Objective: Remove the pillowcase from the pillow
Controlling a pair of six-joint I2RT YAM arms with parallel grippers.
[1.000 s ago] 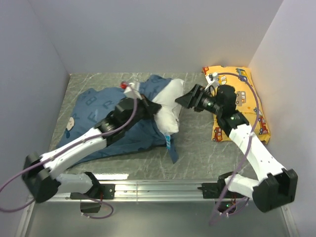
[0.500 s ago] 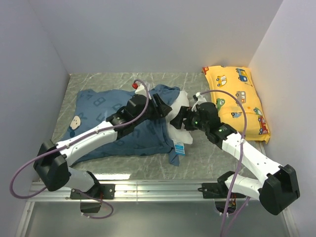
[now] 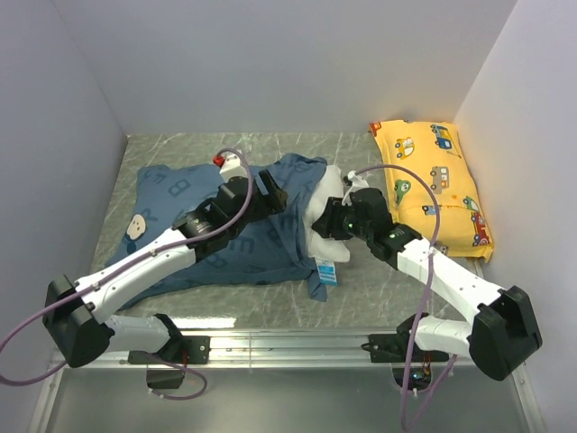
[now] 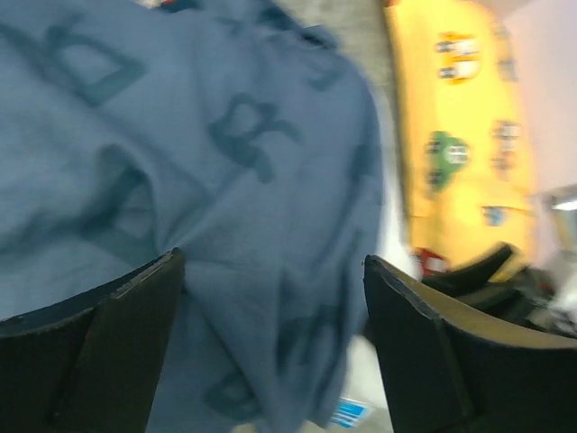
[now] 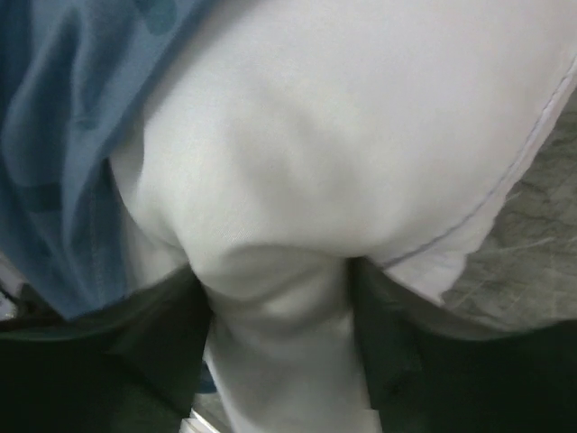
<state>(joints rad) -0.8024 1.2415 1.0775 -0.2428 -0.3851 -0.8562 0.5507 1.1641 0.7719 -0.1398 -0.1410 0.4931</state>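
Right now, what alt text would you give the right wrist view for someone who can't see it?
A plump white pillow fills the frame, a fold of it between two dark fingers at the bottom. The blue pillowcase bunches at upper left; grey marbled table shows at right.

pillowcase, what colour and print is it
Dark blue pillowcase with darker blue letter shapes; it shows best in the left wrist view.

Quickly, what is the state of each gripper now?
Left gripper: open, over the pillowcase.
Right gripper: closing on the pillow.
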